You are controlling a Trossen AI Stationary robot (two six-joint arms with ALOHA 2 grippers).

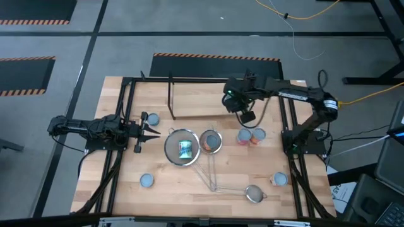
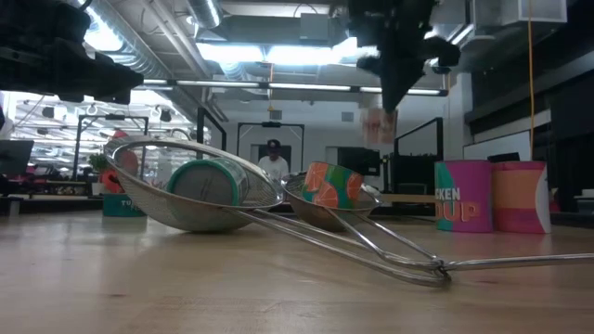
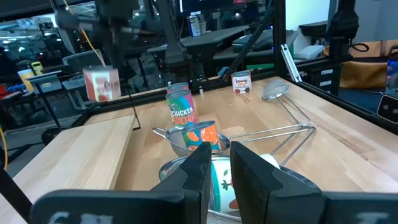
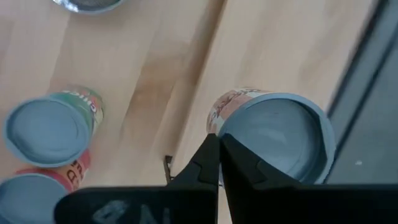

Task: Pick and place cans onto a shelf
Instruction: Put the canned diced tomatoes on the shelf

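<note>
Right jaws [image 4: 219, 163] pinch can [image 4: 280, 134]; label blurred.

- The bench [image 1: 189, 189] is pale wood, smooth and matt, with grain showing.
- The strainers [image 2: 190, 190] are shiny steel mesh bowls with thin polished wire handles.
- The cans [image 4: 46, 127] have smooth, dull blue-grey metal tops and glossy printed paper-like labels.
- The shelf [image 1: 189, 98] is thin black metal rod, matt, over a light wooden board.
- The right claw [image 4: 219, 155] has dark, matt, plastic-looking fingers.
</note>
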